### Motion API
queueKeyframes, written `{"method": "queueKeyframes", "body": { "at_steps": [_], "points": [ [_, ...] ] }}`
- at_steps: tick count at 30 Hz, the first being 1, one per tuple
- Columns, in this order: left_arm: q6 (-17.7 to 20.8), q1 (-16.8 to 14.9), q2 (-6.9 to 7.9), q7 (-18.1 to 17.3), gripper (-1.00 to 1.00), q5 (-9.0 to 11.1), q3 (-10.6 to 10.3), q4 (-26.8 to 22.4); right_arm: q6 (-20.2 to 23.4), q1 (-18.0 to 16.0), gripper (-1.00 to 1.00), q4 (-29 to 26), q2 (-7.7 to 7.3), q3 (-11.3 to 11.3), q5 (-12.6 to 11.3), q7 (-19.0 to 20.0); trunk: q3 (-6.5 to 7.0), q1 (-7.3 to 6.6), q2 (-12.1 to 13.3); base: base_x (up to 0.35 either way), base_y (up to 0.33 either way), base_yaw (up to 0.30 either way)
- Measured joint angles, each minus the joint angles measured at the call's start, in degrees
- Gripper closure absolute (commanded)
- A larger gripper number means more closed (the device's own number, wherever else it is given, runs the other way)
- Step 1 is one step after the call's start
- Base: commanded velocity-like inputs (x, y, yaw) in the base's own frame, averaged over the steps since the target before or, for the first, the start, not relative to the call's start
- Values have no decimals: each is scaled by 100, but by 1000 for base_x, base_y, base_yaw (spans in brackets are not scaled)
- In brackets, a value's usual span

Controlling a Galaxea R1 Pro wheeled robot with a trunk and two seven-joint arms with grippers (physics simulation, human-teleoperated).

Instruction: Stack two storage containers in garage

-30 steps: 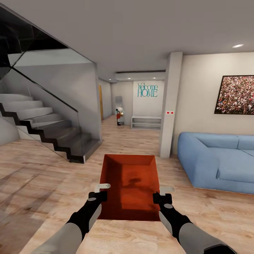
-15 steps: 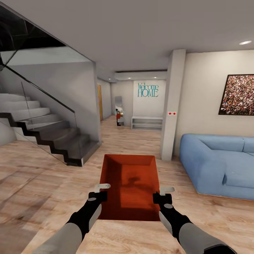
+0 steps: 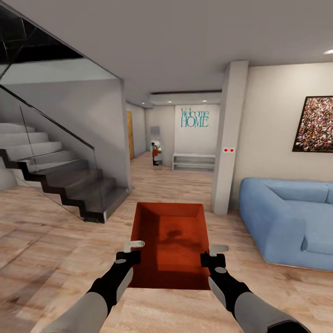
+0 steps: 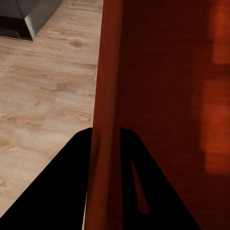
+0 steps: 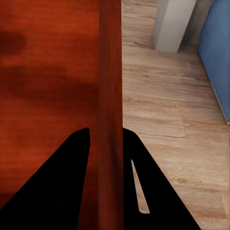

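Ahead, between the left gripper (image 3: 134, 250) and right gripper (image 3: 214, 253), an orange-red container (image 3: 170, 240) hangs above the wood-plank floor (image 3: 55, 240), a blue sofa (image 3: 286, 217) off right. Left wrist: fingers (image 4: 57, 191) closed astride its wall (image 4: 106, 96). Right wrist: fingers (image 5: 57, 187) pinch the opposite wall (image 5: 111, 86).

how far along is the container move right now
Done: one storage container is lifted, the left end effector and right end effector each clamped on a side wall. In hand: it is held above the wood-plank floor beside the blue sofa. Left: reaching the garage, setting it down, stacking the second.
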Motion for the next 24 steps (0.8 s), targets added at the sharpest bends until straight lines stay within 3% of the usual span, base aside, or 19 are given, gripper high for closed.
{"method": "queueKeyframes", "body": {
  "at_steps": [24],
  "points": [
    [0,0,7,6,100,34,-34,-2,-2,0,100,0,0,-2,1,0,0,0,0,324,0,0]
  ]
}}
